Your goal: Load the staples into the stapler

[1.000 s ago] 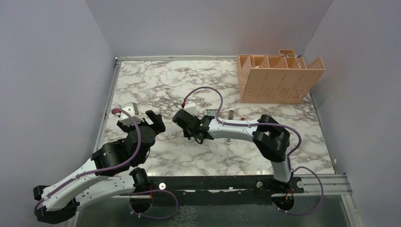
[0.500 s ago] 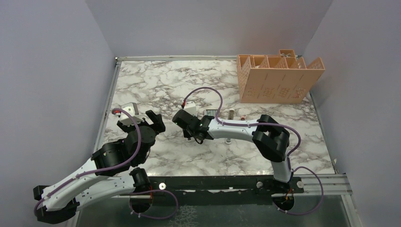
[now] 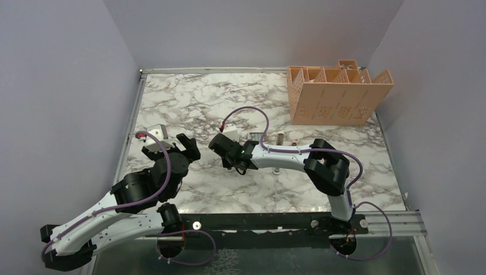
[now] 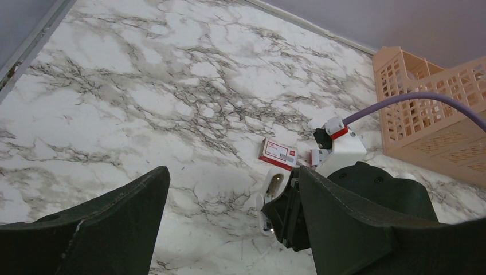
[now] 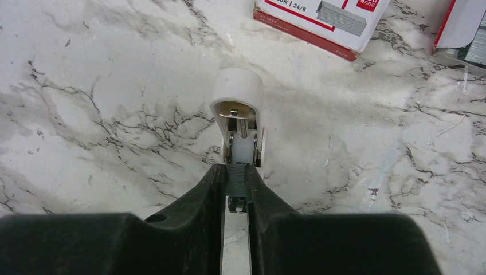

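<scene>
The white stapler [image 5: 240, 114] lies open on the marble, its lid flipped back and its metal channel facing my right gripper [image 5: 235, 172]. That gripper is shut on a grey strip of staples [image 5: 235, 179], held at the near end of the channel. The red-and-white staple box [image 5: 321, 20] lies just beyond the stapler, and the edge of an open box of staples shows at far right. In the left wrist view the stapler [image 4: 274, 189] sits beside the box [image 4: 279, 153]. My left gripper [image 4: 232, 172] is open and empty, hovering left of them [image 3: 189, 146]. In the top view my right gripper [image 3: 220, 144] covers the stapler.
A peach slotted organizer [image 3: 338, 97] stands at the back right, also in the left wrist view [image 4: 424, 114]. Small items [image 3: 280, 138] lie near the right arm's forearm. A metal rail [image 3: 129, 132] borders the table's left edge.
My right gripper has stayed in place with the staple strip. The left arm has not moved.
</scene>
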Robot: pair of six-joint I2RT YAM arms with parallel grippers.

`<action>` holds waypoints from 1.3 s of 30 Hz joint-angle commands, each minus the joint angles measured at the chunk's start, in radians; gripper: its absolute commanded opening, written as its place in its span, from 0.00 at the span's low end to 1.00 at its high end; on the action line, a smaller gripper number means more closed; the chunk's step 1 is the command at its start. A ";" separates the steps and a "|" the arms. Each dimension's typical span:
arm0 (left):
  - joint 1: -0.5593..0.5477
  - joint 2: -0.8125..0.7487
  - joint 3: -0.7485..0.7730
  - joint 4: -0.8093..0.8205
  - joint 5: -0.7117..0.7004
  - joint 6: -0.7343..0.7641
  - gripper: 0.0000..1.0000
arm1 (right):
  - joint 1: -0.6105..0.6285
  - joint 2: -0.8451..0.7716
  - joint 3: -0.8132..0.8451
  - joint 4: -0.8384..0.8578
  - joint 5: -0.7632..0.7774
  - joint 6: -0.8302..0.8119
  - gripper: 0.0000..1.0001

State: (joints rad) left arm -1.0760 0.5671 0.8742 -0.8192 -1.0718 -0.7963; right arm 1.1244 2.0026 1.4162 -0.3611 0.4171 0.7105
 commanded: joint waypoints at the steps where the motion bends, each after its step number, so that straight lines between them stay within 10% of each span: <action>1: -0.007 -0.001 -0.009 -0.017 -0.024 -0.007 0.84 | 0.000 0.019 -0.007 -0.009 -0.016 0.018 0.20; 39: -0.007 0.014 -0.011 -0.017 -0.027 -0.009 0.84 | 0.000 -0.047 -0.036 0.008 0.044 -0.025 0.20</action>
State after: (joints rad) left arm -1.0760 0.5808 0.8730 -0.8196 -1.0718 -0.8013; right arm 1.1244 1.9858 1.3914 -0.3603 0.4126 0.7036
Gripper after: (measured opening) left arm 0.836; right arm 0.210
